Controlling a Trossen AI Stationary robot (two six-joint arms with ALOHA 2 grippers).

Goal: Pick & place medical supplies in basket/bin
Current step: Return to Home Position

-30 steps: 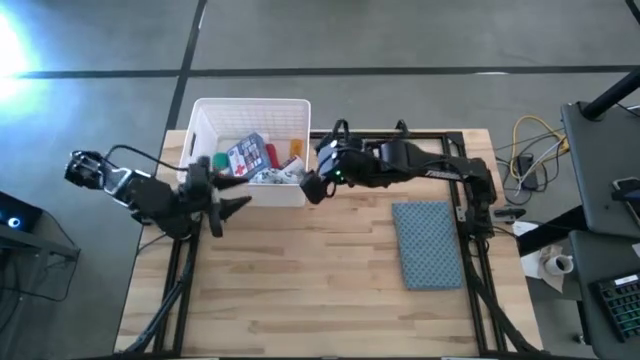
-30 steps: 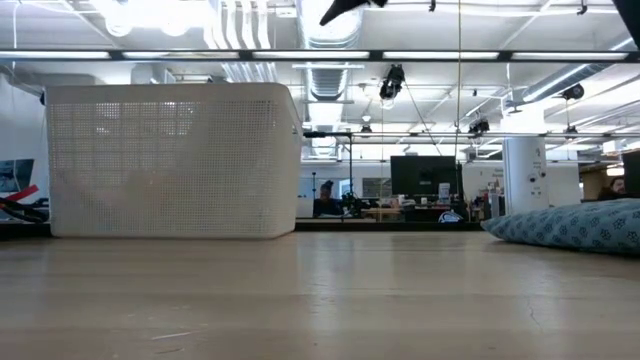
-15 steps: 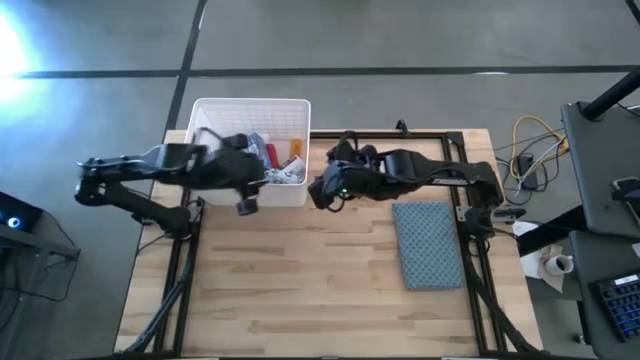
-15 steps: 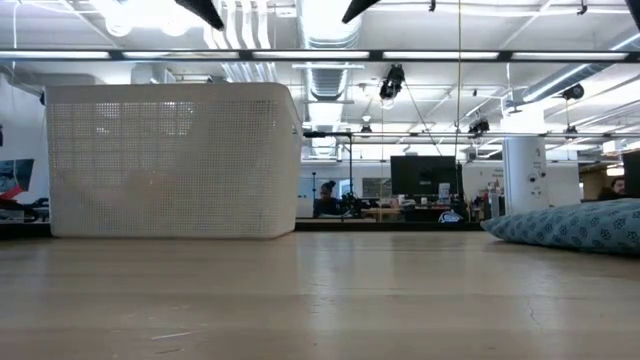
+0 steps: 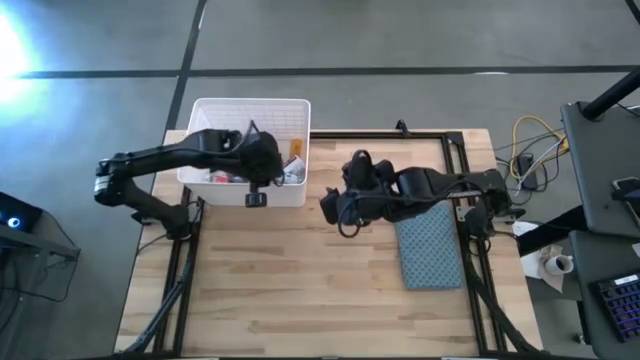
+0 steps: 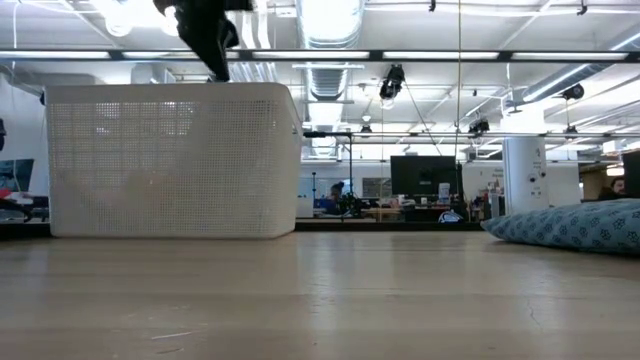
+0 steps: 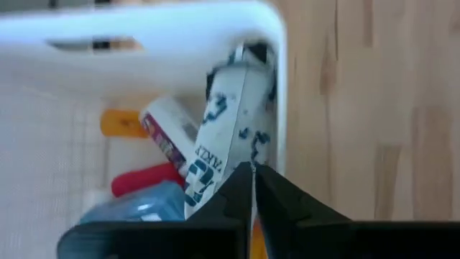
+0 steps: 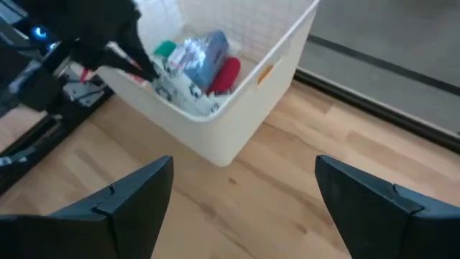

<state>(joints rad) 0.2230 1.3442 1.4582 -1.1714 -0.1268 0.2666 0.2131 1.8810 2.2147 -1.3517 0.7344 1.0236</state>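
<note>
**High view:** the supplies [image 5: 291, 168] lie in the white bin [image 5: 250, 103], beneath the left gripper [image 5: 255, 192].

**Low view:** this gripper hangs above the bin rim.

**Left wrist view:** its jaws are pressed together and empty. The printed pouch [image 7: 230, 137] ahead is judged light and soft, and is best pinched by an edge.

**Right wrist view:** the right gripper [image 8: 244, 188] is spread wide, with the bin ahead.

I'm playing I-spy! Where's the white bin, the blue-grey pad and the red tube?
White slotted plastic bin [image 6: 170, 160], low view, on the left.
Blue-grey rectangular cloth pad [image 5: 432, 250], high view, right of centre.
Red tube [image 8: 226, 74], right wrist view, its side.
</note>
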